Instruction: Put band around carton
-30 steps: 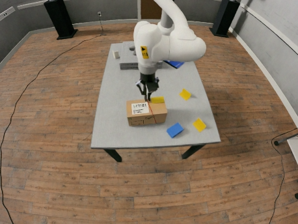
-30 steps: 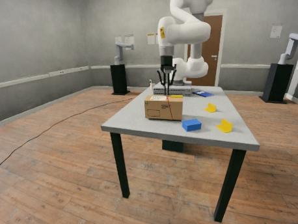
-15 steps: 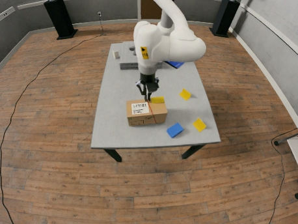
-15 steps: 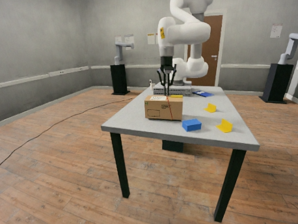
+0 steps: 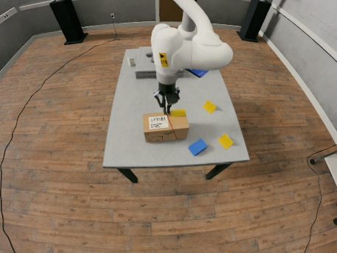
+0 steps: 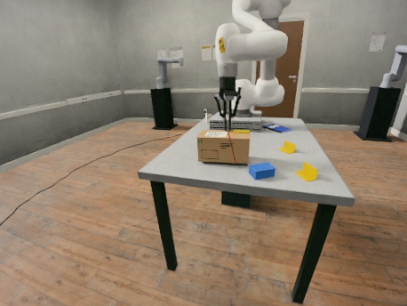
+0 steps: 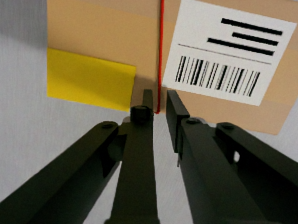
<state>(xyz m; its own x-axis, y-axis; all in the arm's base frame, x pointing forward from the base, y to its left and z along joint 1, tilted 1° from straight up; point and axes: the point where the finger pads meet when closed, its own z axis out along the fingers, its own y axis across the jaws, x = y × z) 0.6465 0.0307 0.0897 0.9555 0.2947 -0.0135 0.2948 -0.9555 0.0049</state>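
Observation:
The brown carton (image 5: 165, 126) with a white barcode label lies flat near the middle of the table; it also shows in the exterior view (image 6: 223, 147) and the wrist view (image 7: 165, 50). A thin red band (image 5: 171, 126) runs round it just right of the label (image 7: 160, 50). A yellow corner guard (image 5: 178, 112) (image 7: 90, 80) sits at the carton's far top edge, right of the band and apart from it. My gripper (image 5: 167, 109) points down just over the carton's far edge. Its fingers are nearly shut, with a narrow gap in line with the band, and grip nothing.
Two more yellow corner guards (image 5: 209, 107) (image 5: 225, 141) and a blue block (image 5: 198, 146) lie on the table right of the carton. A grey base plate (image 5: 147, 66), a small white block (image 5: 131, 61) and a flat blue item (image 5: 199, 72) are at the back.

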